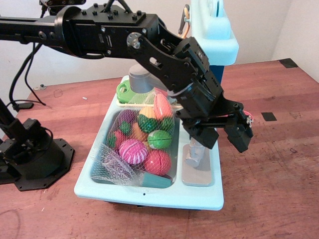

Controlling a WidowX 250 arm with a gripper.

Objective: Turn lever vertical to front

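The grey toy faucet (197, 153) stands on its grey plate (197, 175) at the right rim of the light blue toy sink (149, 191). A short grey stub, the lever (191, 160), sticks out at the faucet's knuckle, low on its left side. My black gripper (225, 143) hangs just above and to the right of the faucet, jaws spread wide and holding nothing. Its left finger (207, 137) covers the faucet's upper part, but the spout's head shows to the left of the arm. Its right finger (239, 137) is over the table beyond the sink's edge.
A net bag of toy fruit and vegetables (142, 142) fills the sink basin. A green item (124, 90) sits behind it. A light blue back panel (214, 35) rises at the rear. The arm's base (30, 154) is at the left.
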